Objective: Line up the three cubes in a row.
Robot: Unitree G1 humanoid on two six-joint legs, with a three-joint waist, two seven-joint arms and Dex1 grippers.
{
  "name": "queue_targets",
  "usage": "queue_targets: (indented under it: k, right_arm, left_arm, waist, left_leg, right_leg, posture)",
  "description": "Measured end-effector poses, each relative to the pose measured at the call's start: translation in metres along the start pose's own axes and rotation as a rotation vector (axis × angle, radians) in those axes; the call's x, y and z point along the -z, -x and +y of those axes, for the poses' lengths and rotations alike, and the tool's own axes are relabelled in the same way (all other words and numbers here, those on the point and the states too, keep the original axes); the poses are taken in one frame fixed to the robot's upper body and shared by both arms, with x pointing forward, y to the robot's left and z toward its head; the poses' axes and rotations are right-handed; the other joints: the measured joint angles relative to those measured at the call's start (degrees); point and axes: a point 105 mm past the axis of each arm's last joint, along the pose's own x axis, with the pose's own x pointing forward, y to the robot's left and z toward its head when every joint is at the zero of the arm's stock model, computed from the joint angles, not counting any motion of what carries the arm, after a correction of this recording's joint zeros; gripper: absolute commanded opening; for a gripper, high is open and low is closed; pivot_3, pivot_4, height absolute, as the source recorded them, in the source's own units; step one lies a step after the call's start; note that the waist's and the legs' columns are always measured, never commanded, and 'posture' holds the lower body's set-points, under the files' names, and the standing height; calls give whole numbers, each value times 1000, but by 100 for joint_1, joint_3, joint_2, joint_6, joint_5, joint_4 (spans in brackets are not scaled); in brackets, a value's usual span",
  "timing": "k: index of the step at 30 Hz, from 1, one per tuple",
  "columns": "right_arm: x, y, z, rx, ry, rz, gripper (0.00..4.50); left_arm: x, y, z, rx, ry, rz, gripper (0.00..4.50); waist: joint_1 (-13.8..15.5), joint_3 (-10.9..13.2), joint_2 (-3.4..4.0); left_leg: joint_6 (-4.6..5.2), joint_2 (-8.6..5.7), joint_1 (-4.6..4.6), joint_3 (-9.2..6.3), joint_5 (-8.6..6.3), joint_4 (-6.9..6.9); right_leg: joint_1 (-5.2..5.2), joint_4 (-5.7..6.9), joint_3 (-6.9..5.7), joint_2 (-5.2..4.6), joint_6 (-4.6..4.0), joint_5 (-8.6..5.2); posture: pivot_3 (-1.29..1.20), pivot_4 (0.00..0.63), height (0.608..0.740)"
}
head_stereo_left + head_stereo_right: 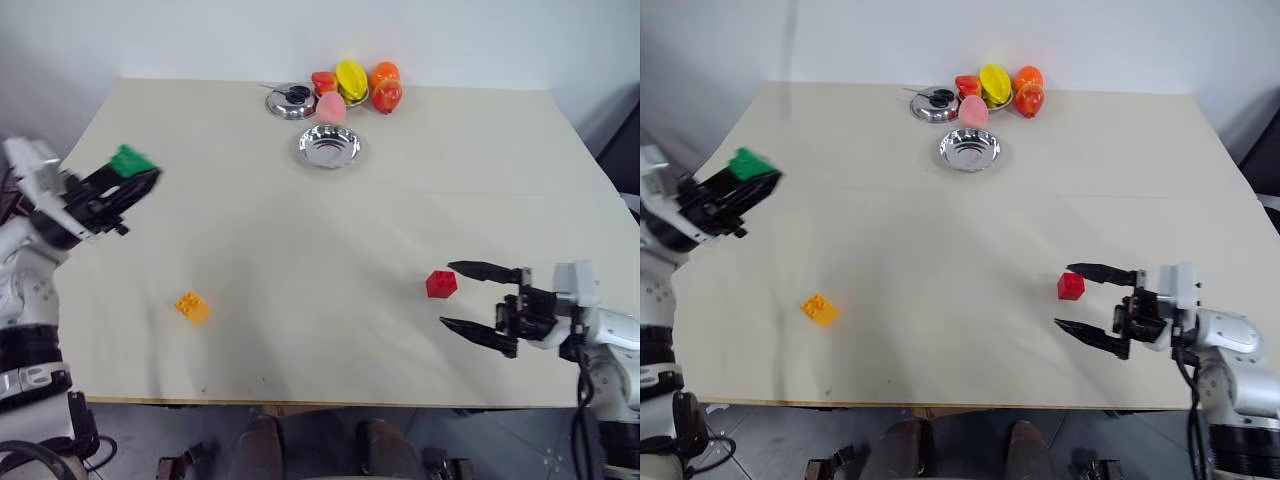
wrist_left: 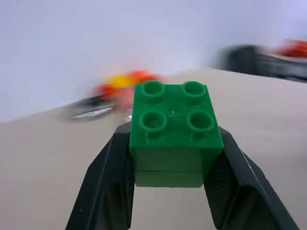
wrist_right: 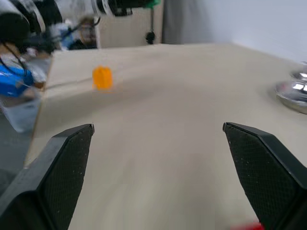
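Green cube [image 2: 174, 128] clamped in left jaws, right jaws wide, empty

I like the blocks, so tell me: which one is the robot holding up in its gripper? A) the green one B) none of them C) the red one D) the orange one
A: the left gripper is shut on the green cube and holds it above the table, while the red cube and the orange cube lie on the table.

2 head eyes overlook table [image 1: 300, 250]; wrist views skim it
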Motion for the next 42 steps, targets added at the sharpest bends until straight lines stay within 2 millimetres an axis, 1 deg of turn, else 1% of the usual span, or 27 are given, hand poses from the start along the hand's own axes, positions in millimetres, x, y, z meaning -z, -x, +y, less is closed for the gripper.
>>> queue_targets:
  k: [1, 2, 3, 5, 6, 7, 9, 12, 14, 18, 23, 26, 30, 34, 42]
  right_arm:
    - [1, 6, 0, 13, -4, 18, 4500]
    - [3, 18, 2, 40, -19, 53, 4500]
    - [5, 29, 2, 65, -32, 85, 4500]
    - [0, 39, 1, 94, -14, 114, 4500]
    - [-2, 45, 1, 116, -7, 124, 4500]
    - [-4, 47, 2, 131, -2, 130, 4500]
    - [-4, 53, 5, 158, -13, 145, 4500]
    - [-4, 61, 13, 190, -30, 172, 4500]
    - [-6, 62, 15, 203, -28, 179, 4500]
    - [-12, 59, 19, 221, -9, 169, 4500]
    - [-9, 57, 26, 253, -28, 158, 4500]
    - [-6, 58, 30, 269, -40, 162, 4500]
    - [-3, 60, 34, 274, -58, 175, 4500]
    - [-3, 59, 37, 265, -63, 184, 4500]
    - [-1, 58, 40, 266, -73, 192, 4500]
  left_arm:
    - [4, -15, -8, 78, 12, 20, 1513]
    - [11, -42, -21, 186, 23, 47, 1513]
    - [15, -73, -37, 298, 18, 71, 1513]
    - [24, -125, -75, 485, 30, 117, 1513]
    - [27, -146, -93, 548, 55, 129, 1513]
    - [34, -163, -110, 598, 85, 155, 1513]
    - [45, -178, -130, 637, 117, 198, 1513]
    - [67, -189, -148, 664, 139, 300, 1513]
    - [77, -192, -154, 667, 150, 360, 1513]
    - [89, -196, -154, 643, 117, 427, 1513]
    - [110, -194, -153, 615, 100, 469, 1513]
    - [132, -192, -164, 630, 96, 484, 1513]
    - [135, -197, -169, 662, 14, 449, 1513]
    - [136, -201, -170, 664, 18, 434, 1513]
    - [136, -199, -171, 692, 14, 414, 1513]
  waist:
    - [-15, 0, 0]
    - [23, 2, 0]
    - [110, 4, 0]
    - [174, 3, 0]
    - [172, 4, -2]
    - [148, 4, -2]
    - [45, 4, -1]
    - [-52, 7, 3]
    - [-60, 8, 5]
    - [3, 8, 5]
    - [39, 8, 5]
    - [61, 8, 4]
    - [153, 7, 6]
    - [197, 7, 5]
    - [186, 7, 6]
  left_leg:
    - [0, 5, 1, 0, 0, -1]
    - [-1, 6, -3, -3, 1, 3]
    - [0, 4, -11, -7, 2, 11]
    - [7, 2, -20, -1, -2, 29]
    - [15, 2, -24, 2, -8, 38]
    - [22, 2, -24, 8, -13, 40]
    - [22, 3, -19, 19, -14, 21]
    - [21, 6, -7, 22, -13, 2]
    - [19, 7, -5, 21, -12, 3]
    - [18, 6, -8, 19, -12, 16]
    - [18, 3, -14, 13, -12, 15]
    - [18, 1, -16, 14, -13, 16]
    - [19, 1, -15, 13, -13, 25]
    - [19, -2, -16, 11, -14, 30]
    - [19, -2, -16, 9, -14, 26]
  right_leg:
    - [0, -2, 1, 6, 0, 0]
    - [0, -3, 1, 9, 0, 0]
    - [2, -8, -2, 9, 5, 2]
    - [6, -26, 8, 9, 26, 15]
    - [8, -33, 11, 8, 31, 18]
    - [7, -38, 15, 8, 33, 19]
    - [0, -38, 24, 9, 33, 18]
    - [-8, -38, 24, 12, 25, 9]
    - [-8, -37, 25, 12, 24, 8]
    - [-3, -38, 26, 11, 26, 10]
    - [-3, -42, 26, 10, 25, 10]
    - [-3, -45, 25, 8, 25, 10]
    - [1, -45, 24, 8, 26, 11]
    - [7, -46, 24, 7, 27, 12]
    - [6, -46, 20, 7, 27, 12]
  posture:
    - [0, 150, 740]
    - [0, 150, 740]
    - [0, 150, 740]
    - [0, 150, 740]
    - [0, 150, 740]
    - [0, 150, 740]
    - [0, 150, 740]
    - [0, 150, 740]
    - [0, 150, 740]
    - [0, 150, 740]
    - [0, 150, 740]
    - [0, 150, 740]
    - [0, 150, 740]
    - [0, 150, 740]
    - [0, 150, 740]
